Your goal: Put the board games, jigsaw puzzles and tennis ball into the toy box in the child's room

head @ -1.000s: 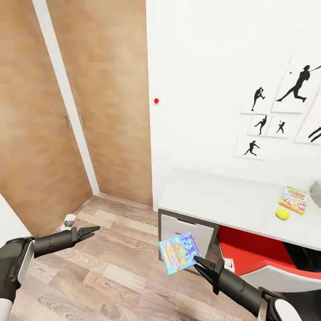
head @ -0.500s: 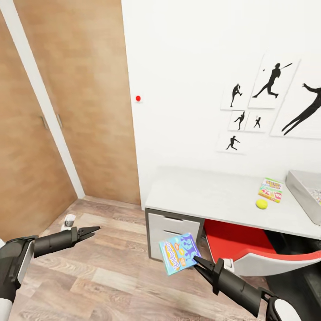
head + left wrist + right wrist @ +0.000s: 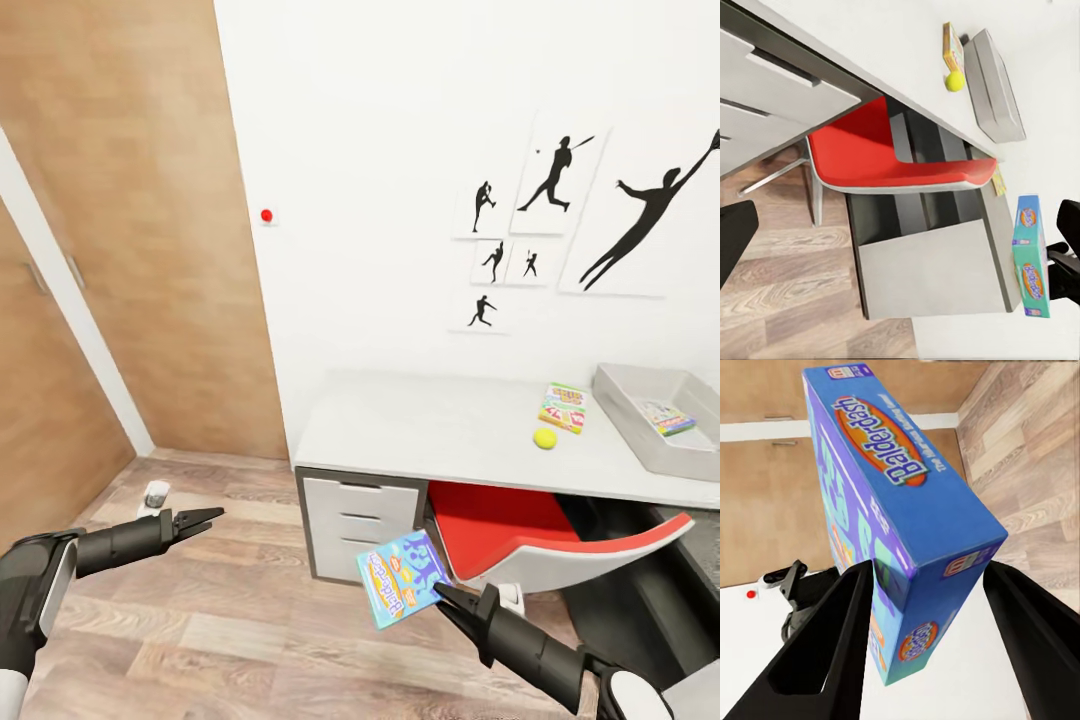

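My right gripper (image 3: 440,592) is shut on a blue board game (image 3: 400,578) with orange lettering, held tilted over the wood floor in front of the table's drawers. In the right wrist view the box (image 3: 896,502) sits between both fingers. On the pale grey table (image 3: 420,430) lie another board game (image 3: 563,407) and the yellow tennis ball (image 3: 544,438). The grey toy box (image 3: 640,440) stands at the table's right end with a flat multicoloured piece (image 3: 668,418) inside. My left gripper (image 3: 205,520) is open and holds nothing, low at the left. The bed is out of view.
A red chair (image 3: 540,530) is tucked under the table, right of the white drawers (image 3: 360,525). Wooden doors (image 3: 130,250) fill the left. The small white object (image 3: 155,493) near my left gripper is part of my own arm. Black silhouette pictures hang on the wall.
The camera has swung to the right, bringing the toy box and more of the table into view. Both arms keep the same pose, with the board game still held.
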